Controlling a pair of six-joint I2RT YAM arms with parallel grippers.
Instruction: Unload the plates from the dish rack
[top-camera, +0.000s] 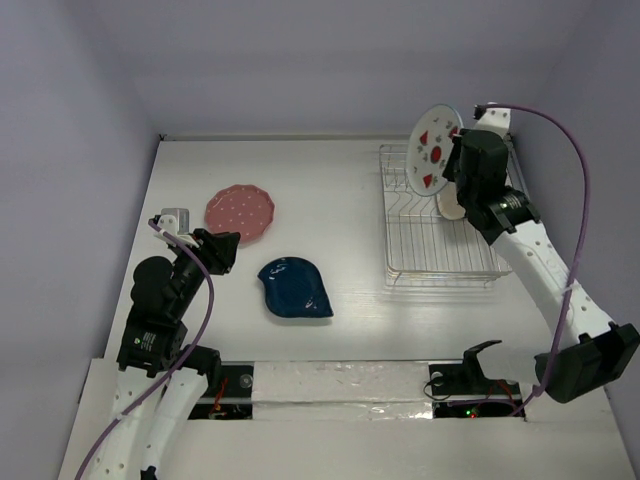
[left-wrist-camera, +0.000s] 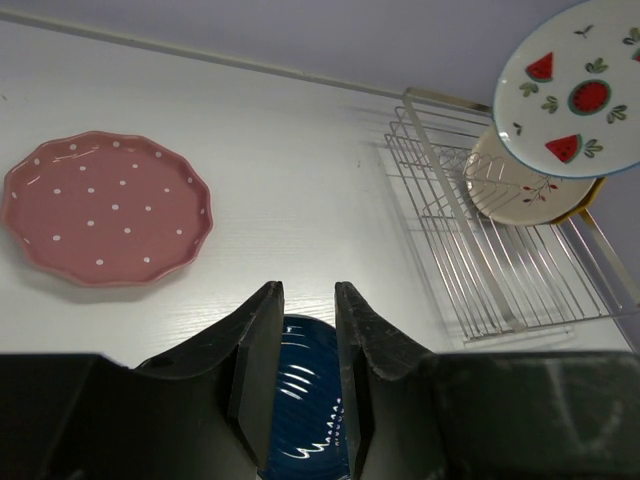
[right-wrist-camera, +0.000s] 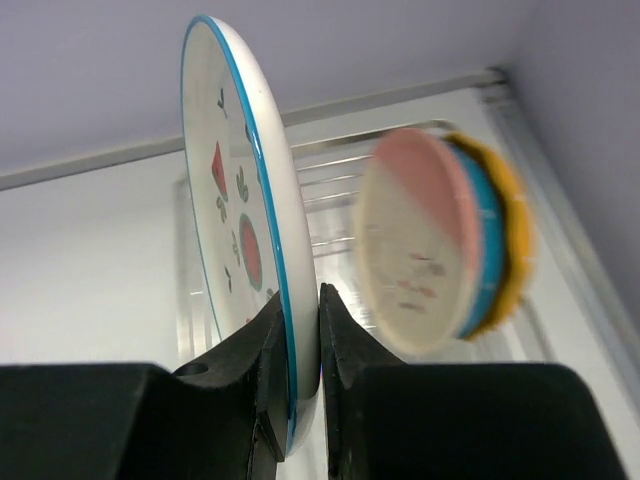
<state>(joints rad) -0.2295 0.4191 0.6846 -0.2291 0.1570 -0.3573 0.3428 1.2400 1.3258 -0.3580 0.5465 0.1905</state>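
Right pincer (right-wrist-camera: 301, 305) grips the red-fruit plate (right-wrist-camera: 240, 230) by its rim, upright above the dish rack (top-camera: 440, 250) (three more plates (right-wrist-camera: 440, 240) stand inside). Next step, likely: carry it left and lay it on the table (top-camera: 350, 190).

A lab test cell: plain lilac walls (left-wrist-camera: 300, 30) box in a white table (left-wrist-camera: 300, 150) ahead of the left gripper's (left-wrist-camera: 308, 292) jaws.

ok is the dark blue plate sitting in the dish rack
No, the dark blue plate lies flat on the table, left of the dish rack and near the pink dotted plate.
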